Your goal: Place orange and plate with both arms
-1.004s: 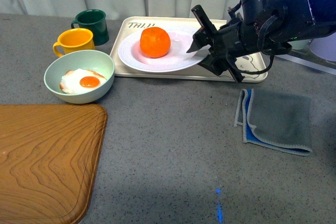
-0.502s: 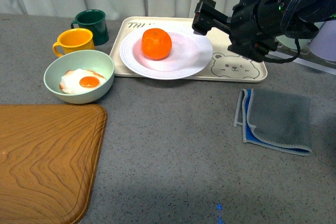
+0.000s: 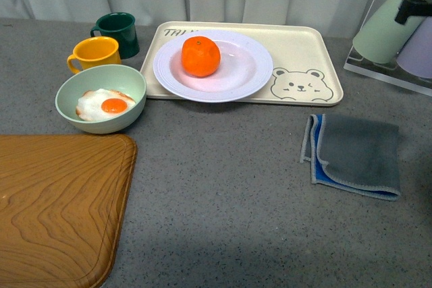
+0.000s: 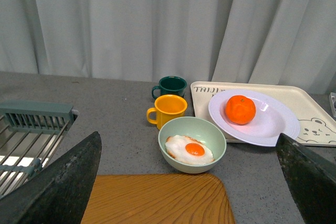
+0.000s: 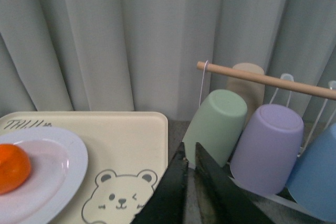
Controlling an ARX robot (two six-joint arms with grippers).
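The orange (image 3: 200, 56) sits on the white plate (image 3: 236, 79), which rests on the cream bear-printed tray (image 3: 304, 48). Both also show in the left wrist view, orange (image 4: 240, 109) on plate (image 4: 273, 124). In the right wrist view the orange (image 5: 11, 168) and plate (image 5: 58, 166) are at the edge. My left gripper (image 4: 191, 182) is open and empty, well back from the bowl, with its fingers (image 4: 58, 182) wide apart. My right gripper (image 5: 189, 153) is shut and empty, raised beside the tray and near the cup rack. The tip of my right gripper shows at the upper right edge of the front view.
A pale green bowl (image 3: 101, 98) with a fried egg, a yellow mug (image 3: 94, 53) and a dark green mug (image 3: 120, 32) stand left of the tray. A wooden board (image 3: 61, 200) lies front left, a grey cloth (image 3: 356, 153) right. Upturned cups (image 3: 388, 25) hang on a rack at the far right.
My right arm, which was over the plate's right rim, has pulled away up and to the right, almost out of the front view. The plate with the orange stays on the tray.
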